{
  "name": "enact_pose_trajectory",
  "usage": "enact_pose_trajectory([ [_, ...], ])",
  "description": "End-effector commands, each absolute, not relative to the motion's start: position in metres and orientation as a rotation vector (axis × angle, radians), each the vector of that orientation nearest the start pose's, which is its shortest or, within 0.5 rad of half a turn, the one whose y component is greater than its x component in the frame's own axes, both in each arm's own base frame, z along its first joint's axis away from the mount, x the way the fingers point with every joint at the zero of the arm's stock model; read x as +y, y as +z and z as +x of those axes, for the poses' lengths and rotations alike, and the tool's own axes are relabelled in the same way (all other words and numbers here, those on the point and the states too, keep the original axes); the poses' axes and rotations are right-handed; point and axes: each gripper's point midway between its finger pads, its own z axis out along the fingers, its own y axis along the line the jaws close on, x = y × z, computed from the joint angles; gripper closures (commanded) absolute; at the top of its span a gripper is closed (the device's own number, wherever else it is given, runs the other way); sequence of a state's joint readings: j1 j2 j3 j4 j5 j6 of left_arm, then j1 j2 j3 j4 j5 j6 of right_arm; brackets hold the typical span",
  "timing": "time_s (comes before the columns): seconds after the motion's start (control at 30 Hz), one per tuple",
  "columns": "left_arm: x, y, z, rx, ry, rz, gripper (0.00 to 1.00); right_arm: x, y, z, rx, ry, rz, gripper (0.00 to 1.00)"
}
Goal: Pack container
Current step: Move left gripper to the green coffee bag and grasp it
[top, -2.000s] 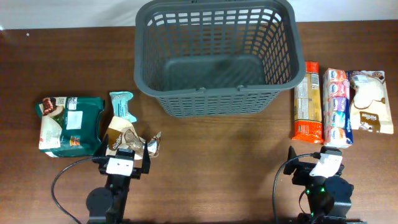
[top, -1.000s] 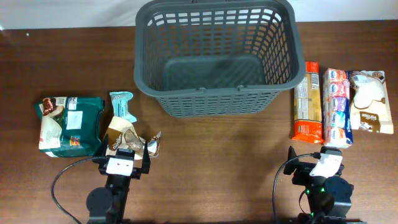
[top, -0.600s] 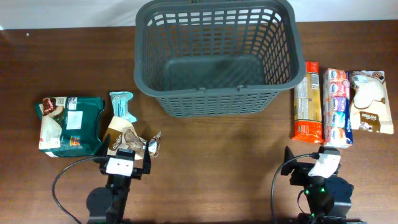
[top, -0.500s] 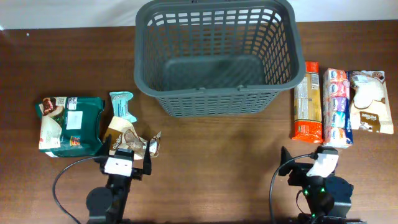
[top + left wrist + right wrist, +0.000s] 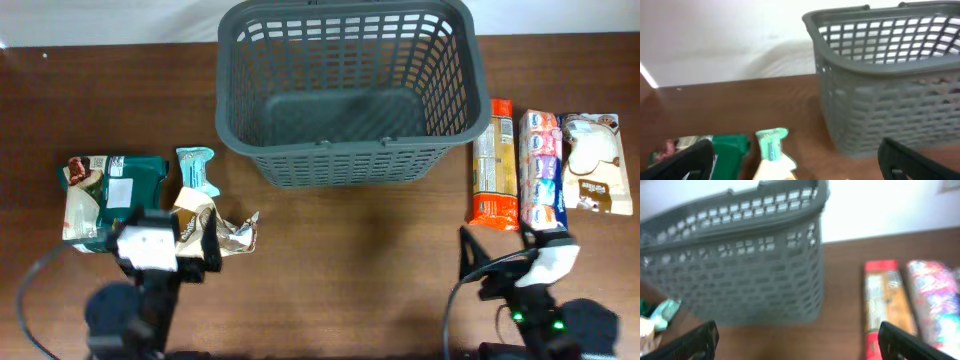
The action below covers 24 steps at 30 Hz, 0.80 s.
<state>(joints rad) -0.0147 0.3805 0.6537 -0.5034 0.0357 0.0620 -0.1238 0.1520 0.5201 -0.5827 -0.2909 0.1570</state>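
Container sits far-centre, empty and mouth-up, with green bag and teal bar left and row of packets right, probably one supply per arm; left gripper and right gripper at the near edge, jaws spread wide, grasping nothing.

No text was readable. Print showed on the green bag at 8 o'clock and the orange packet at 3 o'clock, too small to make out.
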Motion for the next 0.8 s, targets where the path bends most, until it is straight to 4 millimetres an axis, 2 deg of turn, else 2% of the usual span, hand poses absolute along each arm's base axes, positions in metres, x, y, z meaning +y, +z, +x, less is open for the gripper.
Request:
enact_pose_trajectory([
  [0.0,-0.002,0.298,0.257,1.908,0.093,0.141,0.01,-0.004,0.287,0.206,1.808,0.114,0.134,0.01],
  [0.13,0.007,0.32,0.286,2.035,0.102,0.13,0.01,-0.009,0.316,0.224,1.924,0.059,0.101,0.01],
  [0.2,0.014,0.33,0.299,2.083,0.088,0.11,0.01,-0.019,0.326,0.235,1.994,0.02,0.139,0.01],
  [0.3,0.03,0.342,0.316,2.144,0.045,0.063,0.01,-0.036,0.335,0.253,2.096,-0.068,0.205,0.01],
  [0.4,0.057,0.344,0.325,2.207,0.05,-0.029,0.01,-0.052,0.34,0.268,2.183,-0.151,0.257,0.01],
  [0.53,0.091,0.34,0.324,2.24,0.101,-0.14,0.01,-0.06,0.334,0.289,2.301,-0.194,0.28,0.01],
  [0.77,0.092,0.327,0.313,2.307,0.093,-0.157,0.01,-0.062,0.299,0.307,2.437,-0.198,0.283,0.01],
])
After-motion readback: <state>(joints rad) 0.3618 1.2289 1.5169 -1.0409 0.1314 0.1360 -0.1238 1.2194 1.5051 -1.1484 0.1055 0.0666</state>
